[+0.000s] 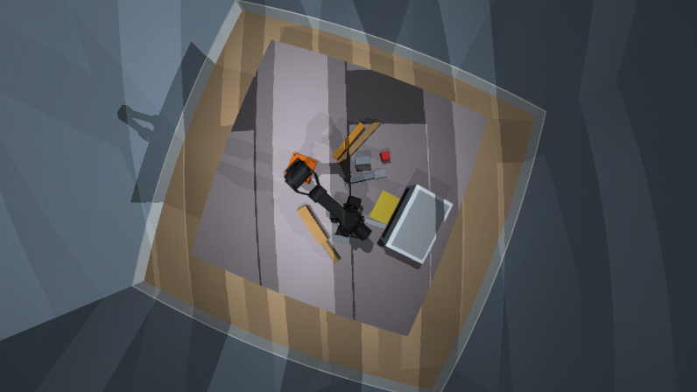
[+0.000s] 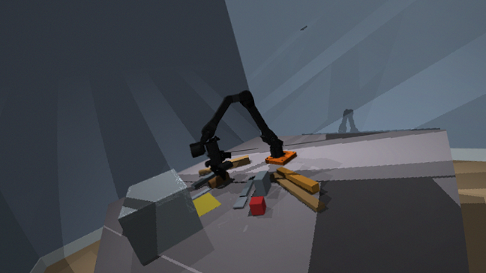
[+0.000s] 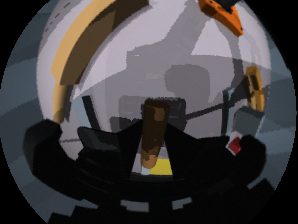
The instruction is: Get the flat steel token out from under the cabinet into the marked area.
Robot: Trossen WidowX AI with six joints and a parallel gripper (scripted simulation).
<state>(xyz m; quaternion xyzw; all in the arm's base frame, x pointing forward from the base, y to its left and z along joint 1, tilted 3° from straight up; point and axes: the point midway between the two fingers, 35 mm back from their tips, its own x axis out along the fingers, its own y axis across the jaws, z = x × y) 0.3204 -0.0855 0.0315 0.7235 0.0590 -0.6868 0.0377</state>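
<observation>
The grey cabinet stands beside the yellow marked area. I cannot see the token in any view. My gripper is shut on the brown round handle of a tool, low over the table. The tool's thin grey blade runs from the handle toward the cabinet's front, along one side of the yellow area. Whether its tip is under the cabinet is hidden, and I cannot tell whether it touches the table.
A grey bar and a tan stepped bar lie near the gripper. Across from them are a grey strip, a grey block, a red cube and two long wooden bars.
</observation>
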